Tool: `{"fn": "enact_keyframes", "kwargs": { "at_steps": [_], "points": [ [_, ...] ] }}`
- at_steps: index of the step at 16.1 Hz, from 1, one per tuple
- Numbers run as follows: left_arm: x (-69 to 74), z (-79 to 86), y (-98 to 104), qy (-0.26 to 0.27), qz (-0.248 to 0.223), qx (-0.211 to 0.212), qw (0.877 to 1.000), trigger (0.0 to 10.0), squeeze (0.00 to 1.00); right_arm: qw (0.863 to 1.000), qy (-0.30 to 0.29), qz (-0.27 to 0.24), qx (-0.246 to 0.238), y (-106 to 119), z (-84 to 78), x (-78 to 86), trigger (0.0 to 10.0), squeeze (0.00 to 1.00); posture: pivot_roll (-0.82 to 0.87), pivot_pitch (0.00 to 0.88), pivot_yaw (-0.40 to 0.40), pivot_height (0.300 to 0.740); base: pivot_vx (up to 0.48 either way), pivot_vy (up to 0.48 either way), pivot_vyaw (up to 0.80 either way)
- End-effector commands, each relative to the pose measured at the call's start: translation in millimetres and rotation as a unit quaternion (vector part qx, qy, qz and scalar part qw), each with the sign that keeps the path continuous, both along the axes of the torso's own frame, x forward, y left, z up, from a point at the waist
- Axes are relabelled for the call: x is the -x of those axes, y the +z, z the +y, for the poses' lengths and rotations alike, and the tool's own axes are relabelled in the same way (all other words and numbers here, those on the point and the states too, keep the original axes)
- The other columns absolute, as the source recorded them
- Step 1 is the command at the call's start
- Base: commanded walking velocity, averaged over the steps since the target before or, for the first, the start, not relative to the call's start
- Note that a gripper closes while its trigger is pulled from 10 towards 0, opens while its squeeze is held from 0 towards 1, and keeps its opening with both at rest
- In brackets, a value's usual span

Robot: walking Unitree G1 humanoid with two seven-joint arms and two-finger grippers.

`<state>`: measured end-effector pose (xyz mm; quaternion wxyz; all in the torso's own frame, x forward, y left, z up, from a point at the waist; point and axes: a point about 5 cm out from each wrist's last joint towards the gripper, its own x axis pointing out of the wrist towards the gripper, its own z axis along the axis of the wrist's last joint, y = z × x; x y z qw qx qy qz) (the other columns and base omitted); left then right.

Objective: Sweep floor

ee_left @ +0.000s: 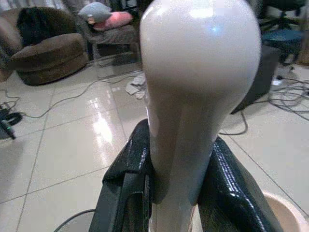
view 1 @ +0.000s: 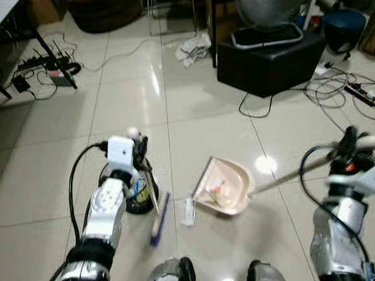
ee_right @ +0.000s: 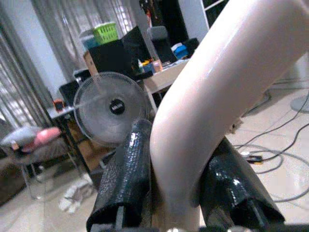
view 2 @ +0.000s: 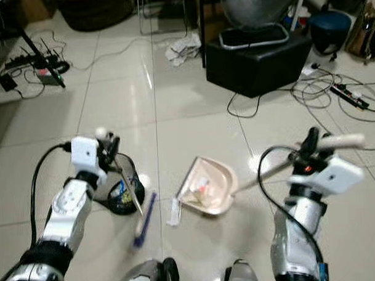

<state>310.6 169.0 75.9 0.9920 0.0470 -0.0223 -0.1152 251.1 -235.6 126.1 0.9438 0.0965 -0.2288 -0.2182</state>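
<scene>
- Fingers [ee_left: 231, 193] of the left gripper [ee_left: 176, 193] are clamped against both sides of the cream broom handle [ee_left: 193, 96], just below its rounded top; fingers [ee_right: 128, 179] of the right gripper [ee_right: 178, 188] are likewise pressed on either side of the cream dustpan handle [ee_right: 217, 92] at its bend.
- Tiled floor [view 1: 193, 115]: glossy pale tiles with light reflections.
- Black box [view 1: 268, 57]: stands on the floor at the far right, with a fan [view 1: 266, 8] resting on top.
- Left arm [view 1: 107, 211]: silver, reaching forward on the left, holding the broom upright-tilted, its blue-edged head [view 1: 159, 218] touching the floor ahead of the robot's feet.
- Right arm [view 1: 344, 209]: silver, on the right, with the long handle running down and leftward to the pan.
- Dustpan [view 1: 226, 187]: cream, lying on the floor between the two arms, just right of the broom head; small scraps lie inside it.
- Black bin [view 2: 121, 195]: low, beside the left arm, with items inside.
- Crumpled paper [view 1: 193, 48]: on the floor, left of the black box.
- Cables [view 1: 333, 89]: loose across the tiles at the right, with a power strip [view 1: 364, 96].
- White scrap [view 1: 189, 211]: on the floor, touching the dustpan's front lip.
</scene>
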Motion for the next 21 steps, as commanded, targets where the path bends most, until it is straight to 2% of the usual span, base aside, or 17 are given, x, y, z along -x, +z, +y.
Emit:
{"fn": "enact_keyframes", "kwargs": {
  "at_steps": [1,3,4,5,7,11,14,17,19,21],
  "points": [
    [5.1,4.5,5,-0.017,-0.022,-0.006,1.000,10.0,0.00,0.999,0.013,-0.049,-0.015,27,4.0,-3.0,10.0,0.00,-0.07,0.048,0.166,0.740,0.000,0.000,0.00],
    [17.5,17.2,-2,0.002,-0.016,-0.003,1.000,10.0,0.00,0.991,0.079,-0.083,-0.074,59,8.5,-11.9,10.0,0.00,-0.06,0.050,0.156,0.740,0.000,0.000,0.00],
    [20.4,21.1,-4,0.011,-0.014,-0.002,1.000,10.0,0.00,0.988,0.095,-0.092,-0.075,67,9.3,-13.1,10.0,0.00,-0.06,0.049,0.154,0.740,0.000,0.000,0.00],
    [30.1,33.2,-6,0.036,-0.006,0.003,0.999,10.0,0.00,0.983,0.118,-0.114,-0.084,87,10.2,-14.9,10.0,0.00,-0.05,0.045,0.146,0.740,0.000,0.000,0.00],
    [38.2,37.3,-7,0.040,-0.003,-0.007,0.999,10.0,0.00,0.980,0.133,-0.118,-0.088,101,10.3,-18.5,10.0,0.00,-0.05,0.042,0.133,0.740,0.000,0.000,0.00],
    [49.0,46.7,-9,0.070,0.006,-0.011,0.997,10.0,0.00,0.980,0.163,-0.088,-0.077,110,14.4,-25.2,10.0,0.00,-0.04,0.037,0.113,0.740,0.000,0.000,0.00],
    [51.5,51.8,-7,0.091,0.005,-0.031,0.995,10.0,0.00,0.979,0.168,-0.073,-0.086,106,16.3,-27.3,10.0,0.00,-0.02,0.038,0.106,0.740,0.000,0.000,0.80],
    [44.7,56.3,7,0.113,-0.019,-0.033,0.993,10.0,0.00,0.979,0.166,-0.081,-0.083,115,14.6,-28.7,10.0,0.00,-0.02,0.041,0.100,0.740,0.000,0.000,0.80],
    [42.1,52.1,13,0.108,-0.033,-0.026,0.993,10.0,0.00,0.979,0.164,-0.090,-0.080,121,10.2,-29.5,10.0,0.00,-0.03,0.032,0.099,0.740,0.133,0.000,0.80],
    [37.9,48.9,16,0.109,-0.037,-0.024,0.993,10.0,0.00,0.978,0.158,-0.097,-0.095,122,6.2,-30.5,10.0,0.00,-0.03,0.031,0.100,0.740,0.304,0.000,0.00]
  ]
}}
